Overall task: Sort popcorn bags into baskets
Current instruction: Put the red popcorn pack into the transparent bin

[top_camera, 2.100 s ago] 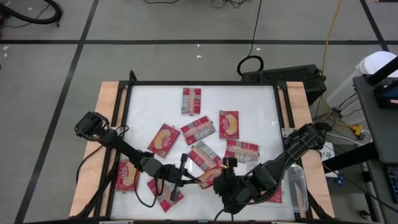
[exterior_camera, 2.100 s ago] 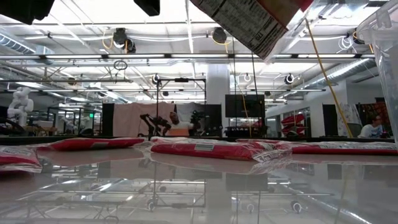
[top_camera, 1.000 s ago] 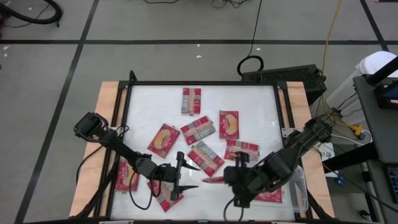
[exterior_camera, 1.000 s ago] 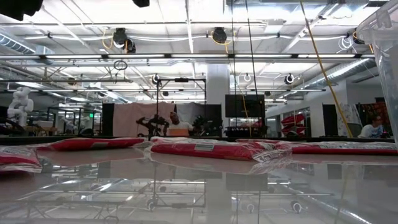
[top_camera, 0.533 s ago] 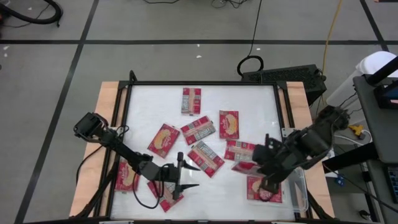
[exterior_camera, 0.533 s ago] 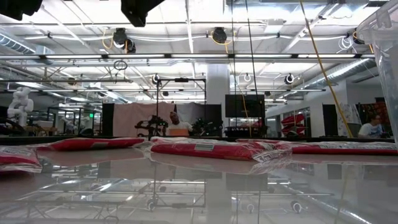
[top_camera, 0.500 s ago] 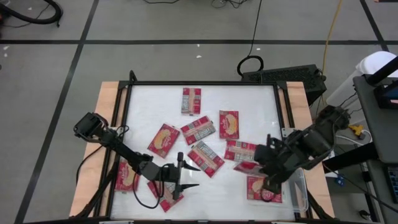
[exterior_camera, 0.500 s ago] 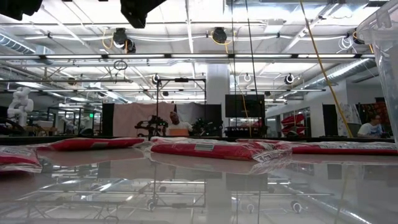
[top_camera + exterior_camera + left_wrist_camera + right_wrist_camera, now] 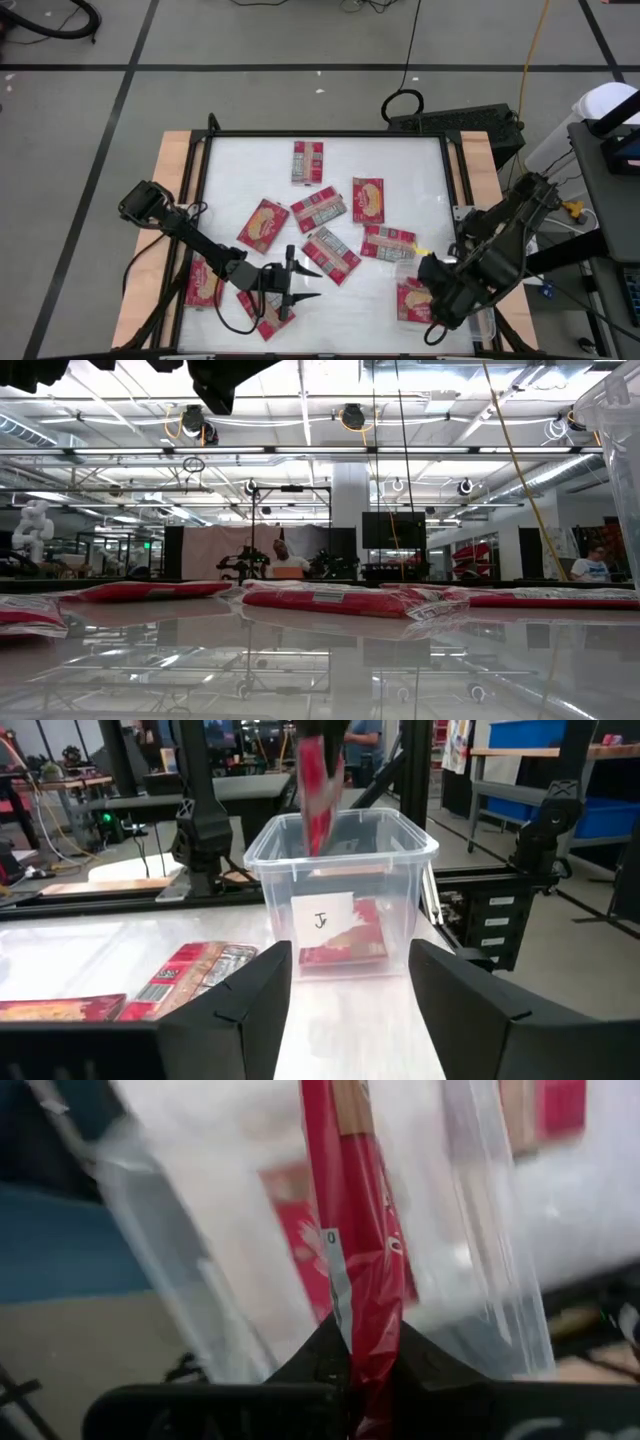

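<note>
Several red popcorn bags lie flat on the white table top. The clear bin stands at the table's near right corner, mostly under my right arm in the high view. My right gripper is over it, shut on one popcorn bag. A red packet shows through the bin's wall. My left gripper stands open near the front edge, left of the middle, pointing toward the bin with nothing between its fingers. My right gripper pinches the popcorn bag's upper end between its two fingers, coming from above. The bag hangs upright below the fingers, edge-on in the right wrist view. Its lower end is about level with the bin's rim, clear of the table.
A packet lies just left of the bin, and two more lie beside my left arm at the near left. The table has a black frame and wooden side strips. The far part of the top has packets on it too.
My right gripper has carried the popcorn bag from the near middle of the table toward the right edge, to above the bin. The bag has stayed clear of the table and now hangs upright over the bin's opening.
</note>
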Controlling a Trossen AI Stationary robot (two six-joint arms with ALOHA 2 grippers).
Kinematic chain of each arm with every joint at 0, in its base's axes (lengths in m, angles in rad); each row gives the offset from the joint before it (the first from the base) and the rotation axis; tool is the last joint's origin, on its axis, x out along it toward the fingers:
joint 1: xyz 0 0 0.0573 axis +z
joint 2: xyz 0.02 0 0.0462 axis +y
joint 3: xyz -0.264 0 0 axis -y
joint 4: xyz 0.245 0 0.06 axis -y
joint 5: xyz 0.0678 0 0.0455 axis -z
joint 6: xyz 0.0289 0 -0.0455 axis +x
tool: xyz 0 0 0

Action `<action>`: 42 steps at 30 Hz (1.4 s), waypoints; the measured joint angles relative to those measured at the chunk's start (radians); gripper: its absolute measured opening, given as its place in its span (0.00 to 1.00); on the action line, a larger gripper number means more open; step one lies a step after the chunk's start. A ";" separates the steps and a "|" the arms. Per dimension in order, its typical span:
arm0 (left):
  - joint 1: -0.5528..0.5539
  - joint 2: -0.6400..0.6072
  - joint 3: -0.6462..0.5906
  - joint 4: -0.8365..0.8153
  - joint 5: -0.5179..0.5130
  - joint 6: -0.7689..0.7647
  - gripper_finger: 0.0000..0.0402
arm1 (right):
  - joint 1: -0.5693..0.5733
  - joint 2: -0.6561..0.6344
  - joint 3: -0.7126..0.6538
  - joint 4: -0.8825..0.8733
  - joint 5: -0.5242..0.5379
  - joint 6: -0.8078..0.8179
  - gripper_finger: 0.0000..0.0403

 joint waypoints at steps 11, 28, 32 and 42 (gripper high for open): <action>0.013 0.000 0.000 -0.010 0.001 0.008 0.48 | 0.041 0.000 -0.251 0.120 0.024 0.025 0.03; 0.019 0.001 0.000 -0.031 0.003 -0.017 0.48 | 0.041 0.000 -0.485 0.436 -0.001 -0.076 0.15; 0.018 0.001 0.000 -0.032 0.006 -0.018 0.45 | 0.041 0.000 -0.513 0.476 -0.054 -0.069 0.20; 0.018 0.001 0.000 -0.040 0.007 -0.020 0.45 | 0.040 -0.037 -0.513 0.536 -0.062 -0.034 0.27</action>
